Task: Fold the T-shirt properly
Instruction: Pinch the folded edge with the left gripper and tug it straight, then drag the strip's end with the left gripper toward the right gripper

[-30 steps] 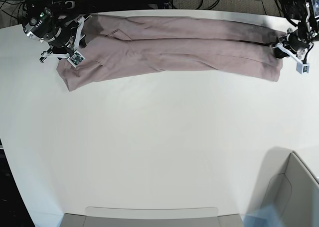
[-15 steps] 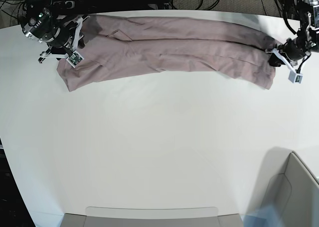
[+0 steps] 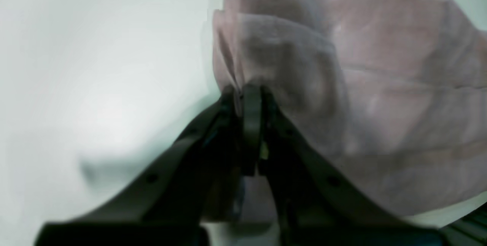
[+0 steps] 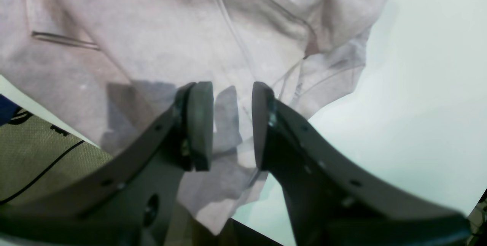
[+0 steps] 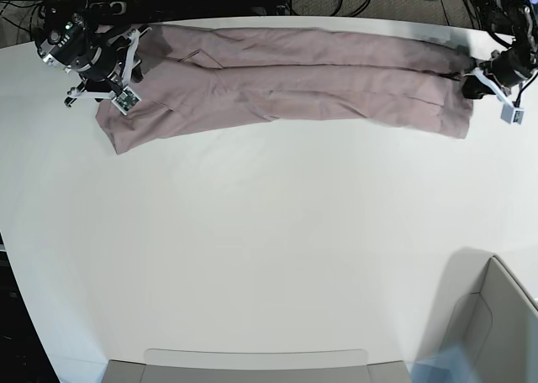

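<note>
Left wrist view: the left gripper (image 3: 249, 97) has its jaws pinched together on a bunched edge of the T-shirt (image 3: 380, 97), a tuft of mauve-pink cloth rising from between the tips; the white table (image 3: 95, 67) lies bare beside it. The picture is smeared, so how much cloth is caught is hard to say.

Right wrist view: the right gripper (image 4: 232, 124) stands with its jaws apart above the T-shirt (image 4: 171, 40), nothing between the pads (image 4: 199, 124) but shadow on cloth; a seam lies just ahead, and the table (image 4: 426, 105) shows beyond.

Base view: the T-shirt (image 5: 294, 85) lies as a long narrow band along the far edge of the table (image 5: 269, 257), the left gripper (image 5: 481, 81) at one end, the right gripper (image 5: 118, 72) over the other (its jaws too small here to judge).

The step in hand looks like taking one end for the next fold. The next move calls for the left jaws to bring their end inward, while the right stay put
</note>
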